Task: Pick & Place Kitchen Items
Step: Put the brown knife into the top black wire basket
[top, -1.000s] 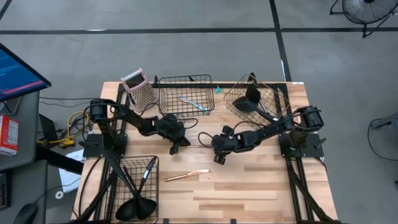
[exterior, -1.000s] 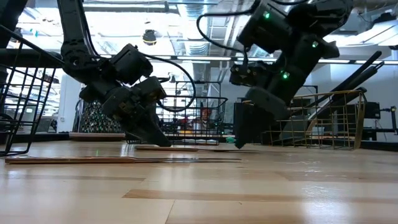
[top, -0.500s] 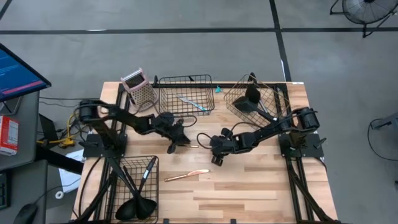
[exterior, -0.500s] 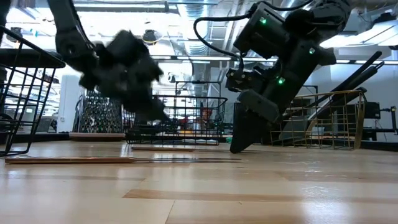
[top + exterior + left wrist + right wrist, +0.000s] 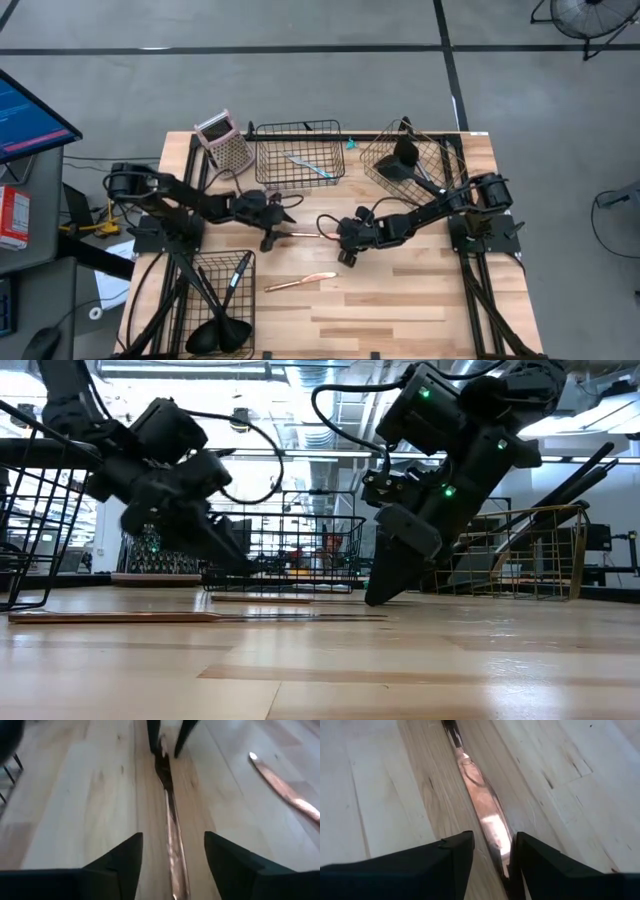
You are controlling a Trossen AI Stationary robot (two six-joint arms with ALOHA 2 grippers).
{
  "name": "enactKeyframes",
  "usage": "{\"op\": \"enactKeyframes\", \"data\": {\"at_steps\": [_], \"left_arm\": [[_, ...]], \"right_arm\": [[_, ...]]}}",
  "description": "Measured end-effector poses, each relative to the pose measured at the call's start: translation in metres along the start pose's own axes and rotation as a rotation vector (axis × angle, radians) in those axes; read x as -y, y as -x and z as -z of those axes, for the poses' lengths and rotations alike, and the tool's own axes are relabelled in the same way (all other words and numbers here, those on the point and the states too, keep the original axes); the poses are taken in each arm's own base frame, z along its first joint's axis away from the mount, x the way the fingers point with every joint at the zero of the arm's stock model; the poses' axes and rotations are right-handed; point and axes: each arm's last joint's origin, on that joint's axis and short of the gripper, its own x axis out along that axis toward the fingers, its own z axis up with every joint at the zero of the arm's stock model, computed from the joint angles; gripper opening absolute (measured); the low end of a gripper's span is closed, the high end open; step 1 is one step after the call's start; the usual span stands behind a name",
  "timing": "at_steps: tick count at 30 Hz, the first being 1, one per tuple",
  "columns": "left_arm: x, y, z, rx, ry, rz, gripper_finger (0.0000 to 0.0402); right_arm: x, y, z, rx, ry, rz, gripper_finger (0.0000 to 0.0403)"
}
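Right gripper (image 5: 343, 253): tilted steeply down at table centre, tips at the wood; arm reaching in from the right mount, elbow low. In the right wrist view its fingers (image 5: 451, 851) stand slightly apart, straddling one end of a slim copper-coloured utensil (image 5: 485, 812) that lies flat on the table (image 5: 420, 300); whether the pads touch it cannot be told.

Left gripper (image 5: 268, 240): low and pitched forward, arm stretched from the left mount. Left wrist view shows its fingers (image 5: 125, 857) wide apart, the same copper piece lying between them, untouched; the right gripper's tips show at its far end.

Copper-coloured utensils on bare table: 2. One between the two grippers; the second copper utensil (image 5: 300, 283) nearer the front edge, apart from both.

Wire baskets: 3.
- Black basket, back centre (image 5: 300, 153): 1 silver-teal utensil (image 5: 305, 164).
- Copper basket, back right (image 5: 408, 160), tilted: black utensils, one a broad-headed black turner (image 5: 400, 164); count unclear.
- Black basket, front left (image 5: 222, 290): several black ladles and spoons (image 5: 218, 335), heads lying inside at the front end; exact count unclear.

Other: 1 box grater (image 5: 224, 142) with pink top, back left.
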Motion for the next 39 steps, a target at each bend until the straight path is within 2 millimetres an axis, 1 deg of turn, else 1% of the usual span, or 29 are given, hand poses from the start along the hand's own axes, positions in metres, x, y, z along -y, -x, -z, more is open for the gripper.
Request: {"op": "enactKeyframes", "data": {"at_steps": [3, 7, 19, 21, 22, 27, 28, 29, 32, 34, 39], "left_arm": [[0.005, 0.002, 0.007, -0.018, 0.001, 0.008, 0.0208], [0.008, 0.003, 0.017, -0.044, -0.008, -0.031, 0.0211], [0.008, -0.017, 0.042, -0.089, -0.01, -0.027, 0.0205], [0.008, -0.019, 0.045, -0.099, -0.016, -0.04, 0.0184], [0.008, -0.02, 0.046, -0.098, -0.027, -0.04, 0.0167], [0.008, -0.022, 0.047, -0.092, -0.063, -0.044, 0.0053], [0.008, -0.023, 0.048, -0.092, -0.067, -0.045, 0.0033], [0.008, -0.023, 0.048, -0.091, -0.071, -0.047, 0.0021], [0.007, -0.023, 0.048, -0.087, -0.068, -0.063, 0.0019], [0.007, -0.023, 0.047, -0.085, -0.048, -0.076, 0.0019], [0.005, -0.019, 0.044, -0.086, 0.053, -0.078, 0.0019]], "right_arm": [[0.001, 0.0, -0.001, 0.005, -0.003, 0.002, 0.0147], [0.001, -0.001, -0.002, 0.009, -0.027, 0.001, 0.0144], [0.001, -0.001, -0.002, 0.017, -0.061, 0.001, 0.0138], [0.001, -0.001, -0.002, 0.018, -0.063, 0.001, 0.0138], [0.001, -0.001, -0.002, 0.02, -0.064, 0.0, 0.0137], [0.001, -0.001, -0.003, 0.024, -0.075, 0.0, 0.0131], [0.001, -0.001, -0.003, 0.025, -0.075, -0.001, 0.013], [0.0, -0.001, -0.003, 0.027, -0.076, -0.002, 0.0129], [-0.001, -0.001, -0.005, 0.048, -0.075, -0.016, 0.0125], [-0.001, 0.004, -0.008, 0.064, -0.066, -0.023, 0.0121], [-0.003, 0.025, -0.021, 0.141, -0.045, -0.053, 0.0113]]}}
